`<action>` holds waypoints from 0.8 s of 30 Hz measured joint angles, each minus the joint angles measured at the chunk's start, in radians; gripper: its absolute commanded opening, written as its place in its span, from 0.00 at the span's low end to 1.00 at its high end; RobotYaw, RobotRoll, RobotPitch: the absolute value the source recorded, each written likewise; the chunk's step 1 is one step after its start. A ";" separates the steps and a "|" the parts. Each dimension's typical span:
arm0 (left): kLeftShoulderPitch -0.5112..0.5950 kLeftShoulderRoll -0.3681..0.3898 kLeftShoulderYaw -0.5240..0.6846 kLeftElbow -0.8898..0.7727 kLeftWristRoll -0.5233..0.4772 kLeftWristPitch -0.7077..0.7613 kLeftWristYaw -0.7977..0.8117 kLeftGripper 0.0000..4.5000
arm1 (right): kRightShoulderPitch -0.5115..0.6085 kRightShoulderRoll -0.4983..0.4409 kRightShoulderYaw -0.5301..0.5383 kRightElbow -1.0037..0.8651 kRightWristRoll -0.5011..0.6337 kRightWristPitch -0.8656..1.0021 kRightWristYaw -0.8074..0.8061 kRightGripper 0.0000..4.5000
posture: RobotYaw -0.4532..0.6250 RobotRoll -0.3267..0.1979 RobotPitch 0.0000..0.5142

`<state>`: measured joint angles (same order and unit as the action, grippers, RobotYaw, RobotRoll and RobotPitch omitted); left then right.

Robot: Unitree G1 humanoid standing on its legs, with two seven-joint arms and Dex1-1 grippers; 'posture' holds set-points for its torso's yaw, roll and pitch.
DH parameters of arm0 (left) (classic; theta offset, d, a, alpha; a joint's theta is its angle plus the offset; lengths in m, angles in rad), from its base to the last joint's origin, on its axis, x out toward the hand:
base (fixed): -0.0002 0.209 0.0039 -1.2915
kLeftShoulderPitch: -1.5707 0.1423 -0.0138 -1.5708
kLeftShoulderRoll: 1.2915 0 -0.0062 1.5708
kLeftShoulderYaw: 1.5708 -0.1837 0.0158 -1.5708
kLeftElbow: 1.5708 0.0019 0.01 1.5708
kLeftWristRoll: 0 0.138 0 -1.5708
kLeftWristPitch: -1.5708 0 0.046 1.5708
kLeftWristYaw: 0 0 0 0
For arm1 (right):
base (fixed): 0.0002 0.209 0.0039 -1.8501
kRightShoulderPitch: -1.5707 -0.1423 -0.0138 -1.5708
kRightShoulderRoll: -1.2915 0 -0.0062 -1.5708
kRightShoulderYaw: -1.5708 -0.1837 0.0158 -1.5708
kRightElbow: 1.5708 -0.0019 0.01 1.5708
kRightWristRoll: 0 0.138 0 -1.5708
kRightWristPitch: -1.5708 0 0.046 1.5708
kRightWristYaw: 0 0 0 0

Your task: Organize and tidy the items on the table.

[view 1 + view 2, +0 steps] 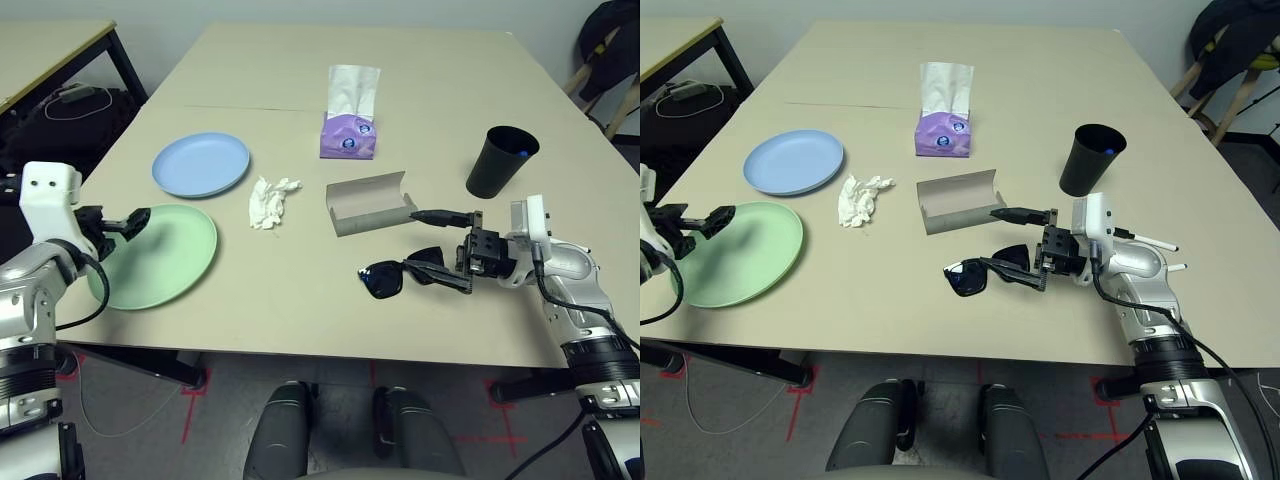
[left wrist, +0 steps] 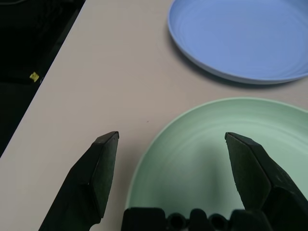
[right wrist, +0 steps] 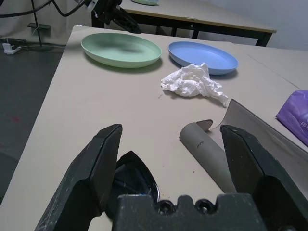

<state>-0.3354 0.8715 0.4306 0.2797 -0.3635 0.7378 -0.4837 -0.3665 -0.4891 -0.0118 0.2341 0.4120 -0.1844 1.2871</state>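
My left gripper (image 1: 135, 221) is open over the left rim of the pale green plate (image 1: 165, 258), its fingers (image 2: 96, 168) straddling that rim. Just beyond lies the light blue plate (image 1: 200, 164). A crumpled white tissue (image 1: 271, 200) lies mid-table, with the purple tissue box (image 1: 349, 135) behind it. The grey glasses case (image 1: 368, 204) lies open. Black sunglasses (image 1: 392, 276) rest in front of it. My right gripper (image 1: 438, 245) is open at the sunglasses' right end, with one lens (image 3: 134, 179) low between its fingers. The black cup (image 1: 500, 160) stands upright at the right.
The beige table (image 1: 300, 320) has a thin seam (image 1: 240, 108) across its far half. A smaller dark-legged side table (image 1: 50, 50) stands at the far left, with cables beside it. Wooden legs and dark fabric (image 1: 610, 50) sit past the far right corner.
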 measured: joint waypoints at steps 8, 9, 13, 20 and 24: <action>0.060 0.085 0.042 0.089 -0.017 0.081 -0.096 1.00 | 0.009 0.004 0.000 -0.013 0.003 0.005 -0.009 0.99 | 0.52 0.62 0.21; 0.073 0.086 0.042 0.089 -0.019 0.089 -0.106 1.00 | 0.010 0.004 0.000 -0.016 0.003 0.005 -0.011 0.99 | 0.52 0.62 0.21; 0.105 0.086 0.042 0.089 -0.026 0.108 -0.120 0.91 | 0.011 0.008 0.000 -0.027 0.003 0.008 -0.016 1.00 | 0.52 0.62 0.21; 0.110 0.084 0.041 0.088 -0.028 0.110 -0.122 0.35 | 0.014 0.008 0.000 -0.033 0.003 0.009 -0.018 1.00 | 0.51 0.62 0.21; 0.102 0.084 0.044 0.089 -0.028 0.104 -0.121 0.01 | 0.017 0.008 0.000 -0.034 0.003 0.009 -0.021 1.00 | 0.51 0.62 0.21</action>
<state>-0.2336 0.9552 0.4741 0.3682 -0.3914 0.8414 -0.6042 -0.3497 -0.4812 -0.0115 0.1996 0.4151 -0.1756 1.2658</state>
